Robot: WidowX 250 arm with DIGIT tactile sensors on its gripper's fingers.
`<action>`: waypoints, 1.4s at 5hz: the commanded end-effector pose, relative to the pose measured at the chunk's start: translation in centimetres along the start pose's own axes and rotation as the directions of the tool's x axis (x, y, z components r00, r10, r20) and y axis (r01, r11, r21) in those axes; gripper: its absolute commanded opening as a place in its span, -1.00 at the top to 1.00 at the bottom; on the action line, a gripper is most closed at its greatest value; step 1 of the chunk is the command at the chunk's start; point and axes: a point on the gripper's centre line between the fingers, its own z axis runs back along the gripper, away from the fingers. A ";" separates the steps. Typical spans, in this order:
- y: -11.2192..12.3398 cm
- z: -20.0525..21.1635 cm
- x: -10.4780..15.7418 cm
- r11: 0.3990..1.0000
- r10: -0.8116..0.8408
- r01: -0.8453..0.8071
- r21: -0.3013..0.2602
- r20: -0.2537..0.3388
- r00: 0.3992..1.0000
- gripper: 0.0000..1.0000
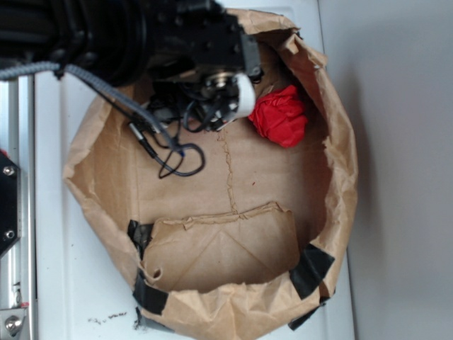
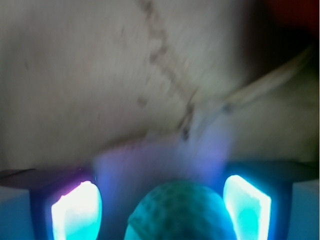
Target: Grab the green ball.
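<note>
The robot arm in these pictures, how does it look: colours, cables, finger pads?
The arm is black and bulky, ending in a hand with a white rounded part. A grey ribbed cable and thin black wires hang from it. In the wrist view, its two finger pads glow cyan-white in dark frames.

A: How many balls inside the paper bag (image 1: 333, 212)?

B: One green ball (image 2: 180, 212), seen only in the wrist view, between two glowing pads (image 2: 77, 210).

A: Red things?

B: One red wad (image 1: 282, 117), against the bag's wall.

A: Tape?

B: Three black tape patches (image 1: 310, 269) show on the bag's rim, and one gripper (image 1: 230, 95) reaches inside the bag.
</note>
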 end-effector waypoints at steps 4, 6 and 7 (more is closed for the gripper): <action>4.2 3.6 -0.2 0.999 0.048 -0.049 0.023 0.059 0.997 -1.00; 3.1 0.7 -1.4 0.997 0.071 -0.070 0.017 -0.039 0.997 -1.00; 2.8 0.1 -2.2 0.996 0.091 -0.091 0.011 -0.032 0.995 1.00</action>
